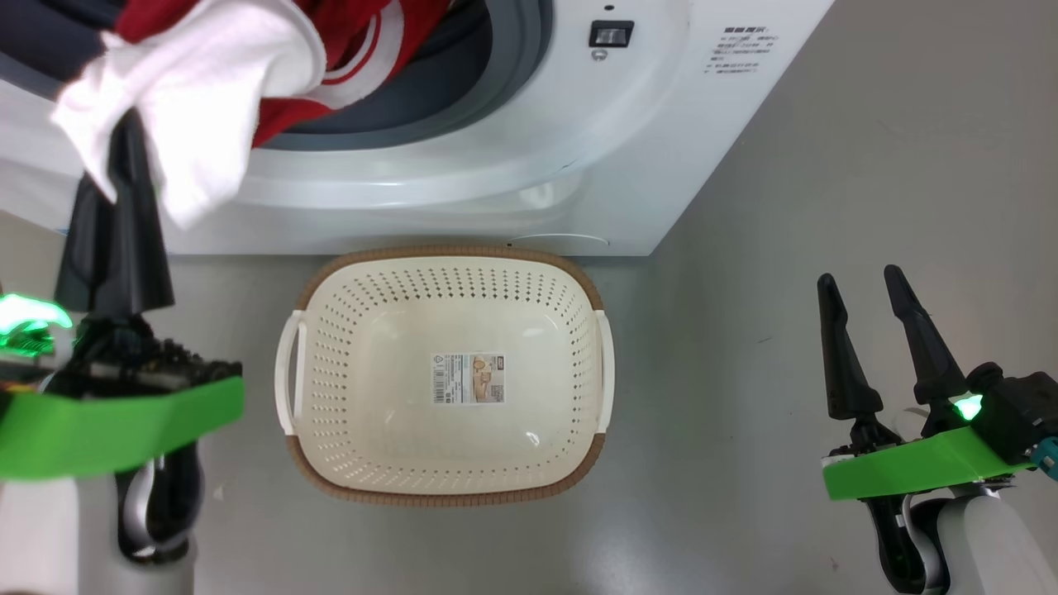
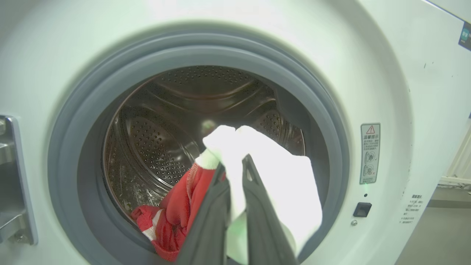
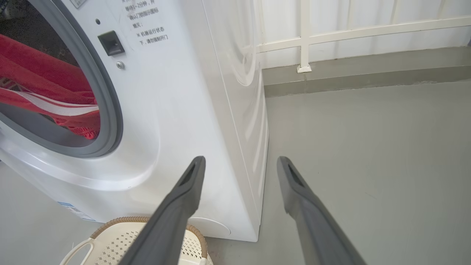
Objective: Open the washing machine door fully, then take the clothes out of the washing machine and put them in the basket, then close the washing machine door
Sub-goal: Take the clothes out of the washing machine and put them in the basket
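My left gripper [image 1: 124,124] is shut on a white cloth [image 1: 198,91] just outside the washing machine [image 1: 496,165] opening. The cloth [image 2: 279,176] drapes over the closed fingers [image 2: 254,206]. Red clothes [image 2: 176,209] with white stripes spill over the grey gasket [image 2: 73,129] from the steel drum [image 2: 162,147]. The cream basket [image 1: 450,252] sits empty on the floor below the opening. My right gripper [image 1: 860,277] hangs open and empty to the basket's right, beside the machine's corner [image 3: 241,160]. The washing machine door is out of view.
A metal hinge bracket [image 2: 11,176] sits at the opening's left side. Bare grey floor [image 1: 826,165] stretches to the machine's right. A white railing [image 3: 301,36] and a low kerb stand behind it.
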You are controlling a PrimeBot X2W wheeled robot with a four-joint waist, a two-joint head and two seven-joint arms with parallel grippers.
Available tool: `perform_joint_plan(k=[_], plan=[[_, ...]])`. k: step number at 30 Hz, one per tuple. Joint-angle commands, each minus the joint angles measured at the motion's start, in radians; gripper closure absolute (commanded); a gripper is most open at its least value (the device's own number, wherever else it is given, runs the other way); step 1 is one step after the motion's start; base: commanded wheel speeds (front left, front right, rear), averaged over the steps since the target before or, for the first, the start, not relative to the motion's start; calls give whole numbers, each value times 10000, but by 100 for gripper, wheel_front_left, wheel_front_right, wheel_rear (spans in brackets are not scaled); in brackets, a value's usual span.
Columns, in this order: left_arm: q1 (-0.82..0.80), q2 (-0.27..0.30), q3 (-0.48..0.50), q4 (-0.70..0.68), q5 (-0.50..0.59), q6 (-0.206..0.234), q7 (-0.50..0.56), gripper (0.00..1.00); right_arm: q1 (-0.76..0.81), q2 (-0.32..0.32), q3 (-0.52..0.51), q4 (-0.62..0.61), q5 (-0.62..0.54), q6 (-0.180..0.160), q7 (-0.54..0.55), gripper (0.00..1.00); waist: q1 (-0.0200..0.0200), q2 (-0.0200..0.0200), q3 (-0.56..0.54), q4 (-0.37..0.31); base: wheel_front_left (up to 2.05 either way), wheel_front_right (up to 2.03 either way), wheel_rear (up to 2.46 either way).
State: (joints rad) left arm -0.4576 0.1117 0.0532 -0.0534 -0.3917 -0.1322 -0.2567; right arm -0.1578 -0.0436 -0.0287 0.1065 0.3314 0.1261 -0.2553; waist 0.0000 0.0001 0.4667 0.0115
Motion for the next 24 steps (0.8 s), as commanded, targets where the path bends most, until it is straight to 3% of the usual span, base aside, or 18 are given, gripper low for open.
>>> perform_joint_plan(k=[1, 9, 16, 24], plan=[[296, 162, 405, -782, 131, 15, -51, 100, 211, -66, 173, -263, -110, 46, -65, 0, 0, -1, 34, 26, 0, 0, 0], [951, -97, 135, -2320, 219, 15, -51, 100, 111, -66, 163, -292, -153, 46, -65, 0, 0, -1, 168, 20, 0, 0, 0], [1336, -75, -376, -1180, 258, 15, -51, 100, -6, -66, 245, -266, -86, 46, -65, 0, 0, -1, 325, -53, 0, 0, 0], [1007, 137, -867, 1287, 268, 15, -51, 100, -179, -66, 277, -324, -12, 46, -65, 0, 0, -1, 711, -130, 0, 0, 0]])
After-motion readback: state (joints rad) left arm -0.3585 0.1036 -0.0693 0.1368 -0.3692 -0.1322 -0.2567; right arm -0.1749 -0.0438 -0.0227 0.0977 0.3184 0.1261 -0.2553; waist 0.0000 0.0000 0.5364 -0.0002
